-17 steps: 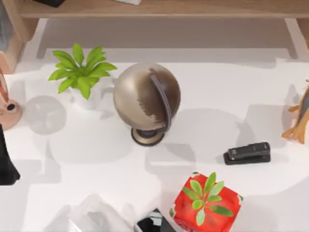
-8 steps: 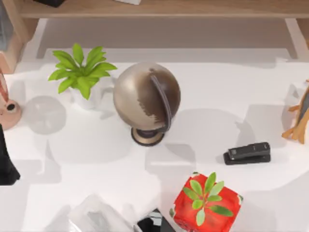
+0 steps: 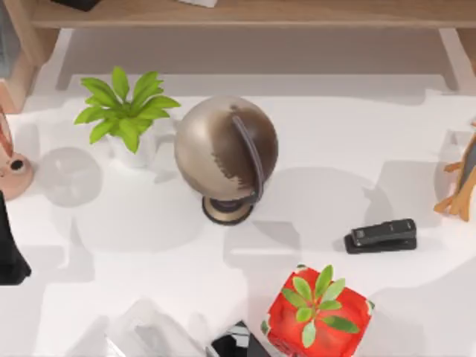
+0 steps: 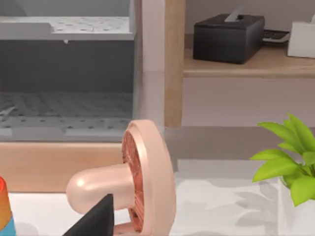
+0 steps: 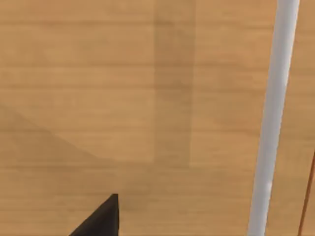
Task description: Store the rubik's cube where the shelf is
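The rubik's cube is out of view. The shelf (image 3: 297, 13), a long light-brown board with wooden side supports, runs along the far edge of the table; the left wrist view shows its board (image 4: 246, 66) carrying a black box. My left arm (image 3: 9, 249) sits at the table's left edge, and one black fingertip (image 4: 96, 221) of its gripper shows in front of a pink desk fan (image 4: 142, 187). In the right wrist view, one black fingertip (image 5: 101, 219) hangs close over a light-brown wooden surface (image 5: 123, 98).
A brown globe (image 3: 223, 152) stands mid-table with a potted plant (image 3: 126, 111) to its left. A black stapler (image 3: 381, 235) lies at the right, and a red box with a green plant (image 3: 316, 309) sits at the front. An orange wooden figure (image 3: 462, 178) stands at the right edge.
The shadow by the orange wooden figure at the right edge has changed very slightly. Nothing on the table has moved.
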